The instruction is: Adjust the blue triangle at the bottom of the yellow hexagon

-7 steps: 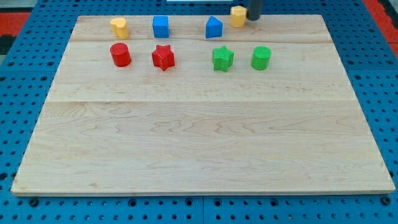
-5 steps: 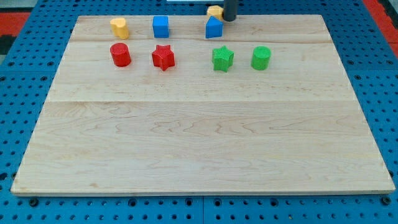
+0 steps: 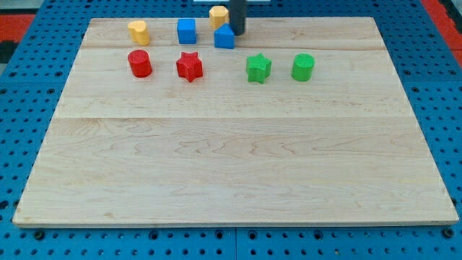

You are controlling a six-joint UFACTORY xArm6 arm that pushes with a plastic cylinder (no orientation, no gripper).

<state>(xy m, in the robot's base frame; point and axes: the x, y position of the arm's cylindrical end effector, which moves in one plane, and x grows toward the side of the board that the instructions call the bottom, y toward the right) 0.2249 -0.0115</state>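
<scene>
The blue triangle (image 3: 224, 36) sits near the board's top edge, just below and slightly right of the yellow hexagon (image 3: 218, 16). The two look to be touching or nearly so. My tip (image 3: 237, 32) is at the triangle's right side, against it, and to the right of the hexagon. The rod rises out of the view's top.
A blue cube (image 3: 186, 31) stands left of the triangle, and a yellow block (image 3: 138, 32) further left. Below are a red cylinder (image 3: 139, 63), a red star (image 3: 189, 66), a green star (image 3: 258, 68) and a green cylinder (image 3: 303, 66). The wooden board (image 3: 231, 166) lies on a blue pegboard.
My tip has swept left along the top edge, pushing the yellow hexagon left. The blue triangle has also been shoved left, toward the blue cube.
</scene>
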